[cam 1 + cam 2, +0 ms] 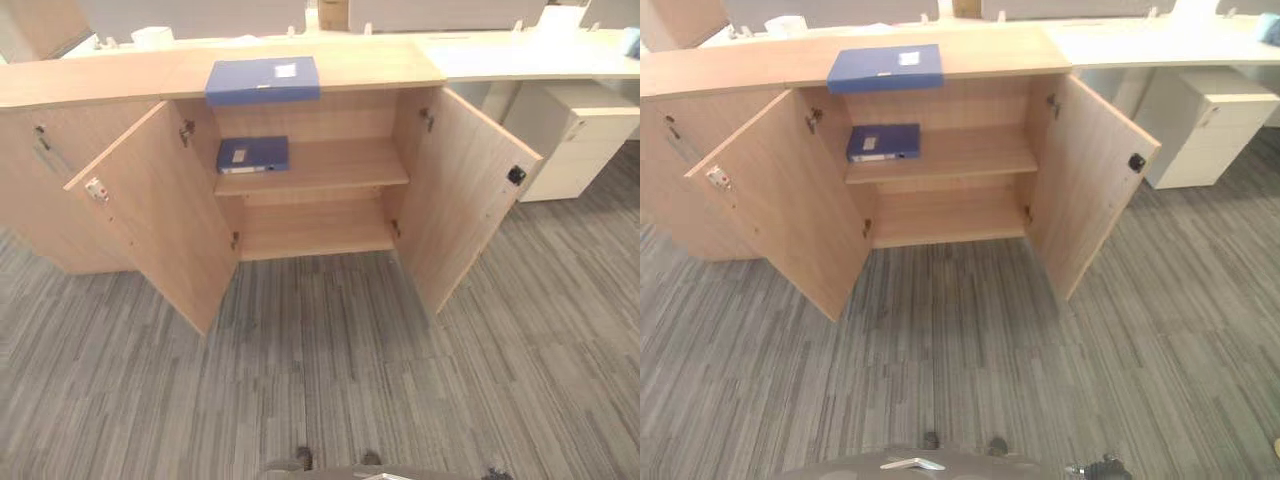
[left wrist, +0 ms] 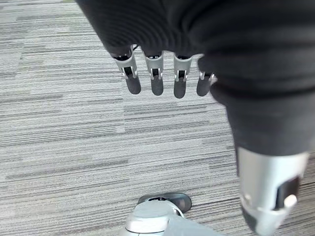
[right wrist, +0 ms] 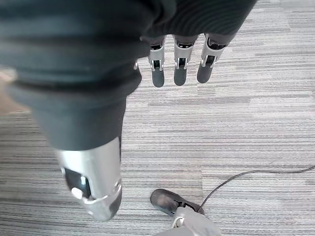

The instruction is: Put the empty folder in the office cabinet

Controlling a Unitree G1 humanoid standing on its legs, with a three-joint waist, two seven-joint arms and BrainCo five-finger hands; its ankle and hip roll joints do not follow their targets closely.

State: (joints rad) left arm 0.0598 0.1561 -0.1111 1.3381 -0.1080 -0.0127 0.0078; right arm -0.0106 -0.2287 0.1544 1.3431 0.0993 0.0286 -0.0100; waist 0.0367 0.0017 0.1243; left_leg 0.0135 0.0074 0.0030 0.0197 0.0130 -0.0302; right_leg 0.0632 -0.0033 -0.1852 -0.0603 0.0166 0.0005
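Two blue folders: one [image 1: 263, 80] on the cabinet [image 1: 330, 65] top, one [image 1: 253, 154] on its shelf [image 1: 330, 170]. Two open doors [image 1: 165, 215] [image 1: 465, 190].

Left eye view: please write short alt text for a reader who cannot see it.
A wooden cabinet stands with both doors open on grey carpet. One blue folder lies on its top, and a second folder lies at the left of the upper shelf; the lower shelf is bare.

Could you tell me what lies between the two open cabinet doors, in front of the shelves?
Bare grey carpet; the left eye view shows nothing between the left door and the right door.
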